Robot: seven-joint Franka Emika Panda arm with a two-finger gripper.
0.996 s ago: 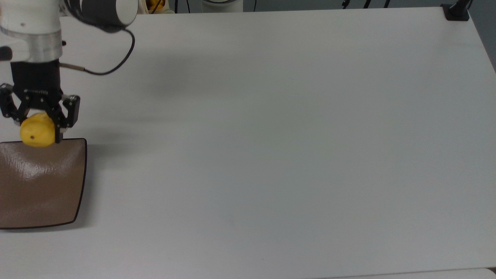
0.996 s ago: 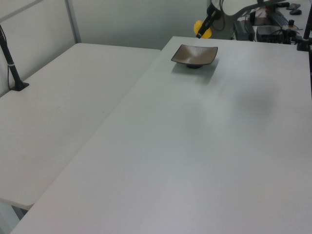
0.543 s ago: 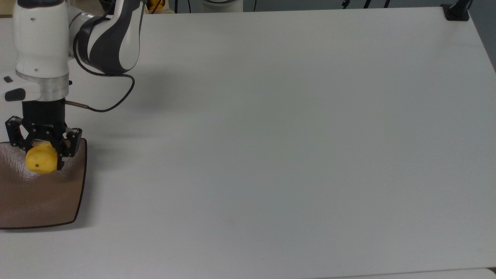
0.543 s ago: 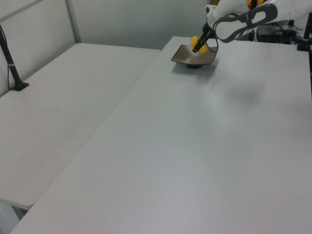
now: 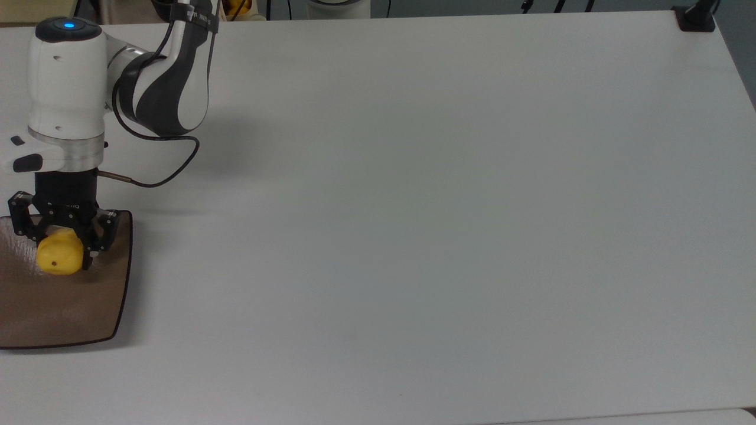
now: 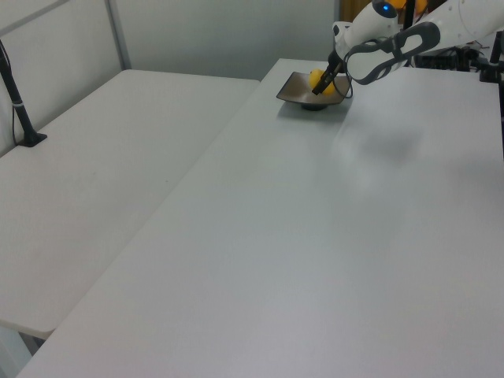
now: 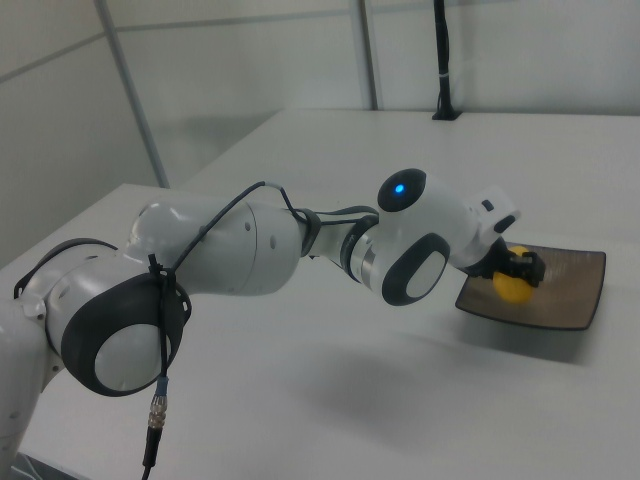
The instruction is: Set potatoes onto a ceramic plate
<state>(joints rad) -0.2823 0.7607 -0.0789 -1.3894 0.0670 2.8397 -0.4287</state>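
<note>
While I watch from afar, the gripper (image 5: 62,251) has its fingers clamped on the yellow potato (image 5: 59,260), low over the brown ceramic plate (image 5: 71,307) at the top view's far left edge of the white table (image 5: 413,206). I cannot tell whether the potato touches the plate. My worry: released from above, it may roll on the glossy curved centre toward the plate's far rim, near which it sits.

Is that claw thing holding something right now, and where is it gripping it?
Yes. The gripper is shut on the yellow potato, its two black fingers pinching opposite sides, over the brown ceramic plate.
</note>
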